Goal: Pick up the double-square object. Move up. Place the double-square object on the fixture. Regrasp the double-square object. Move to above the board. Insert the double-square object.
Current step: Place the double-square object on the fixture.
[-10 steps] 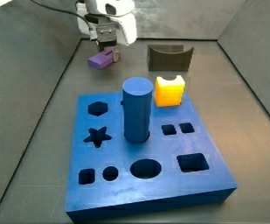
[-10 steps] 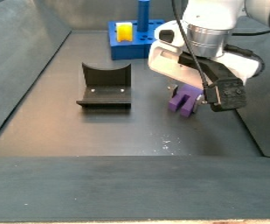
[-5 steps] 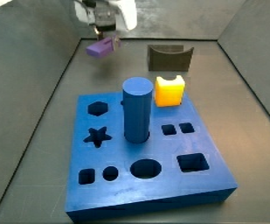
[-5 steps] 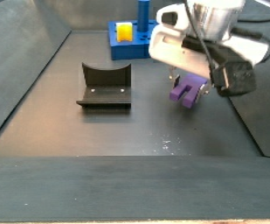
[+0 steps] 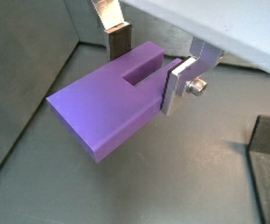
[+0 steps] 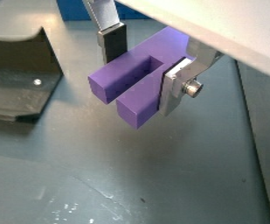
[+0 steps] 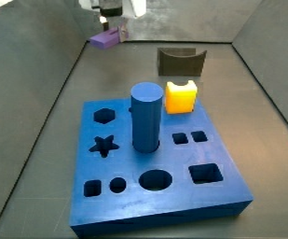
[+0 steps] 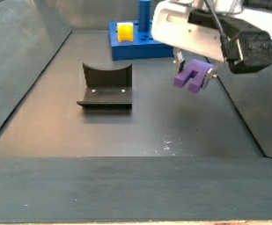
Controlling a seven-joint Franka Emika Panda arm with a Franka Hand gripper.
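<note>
My gripper (image 8: 197, 63) is shut on the double-square object (image 8: 194, 76), a light purple block with two square prongs, and holds it well above the floor. It shows in both wrist views (image 5: 107, 109) (image 6: 135, 82), with the silver fingers (image 6: 178, 83) pressed on its sides, and in a side view (image 7: 105, 38) near the top. The fixture (image 8: 105, 85) is a dark block with a curved notch; it stands on the floor, left of the gripper, and also shows in a side view (image 7: 181, 62). The blue board (image 7: 158, 163) lies in front.
A tall blue cylinder (image 7: 146, 117) stands in the board and a yellow-orange cube (image 7: 181, 96) sits at its far edge. Grey walls (image 8: 26, 79) enclose the floor on the sides. The fixture also shows in a wrist view (image 6: 18, 74).
My gripper has risen with the double-square object, from resting near the floor to well above it. Nothing else moved.
</note>
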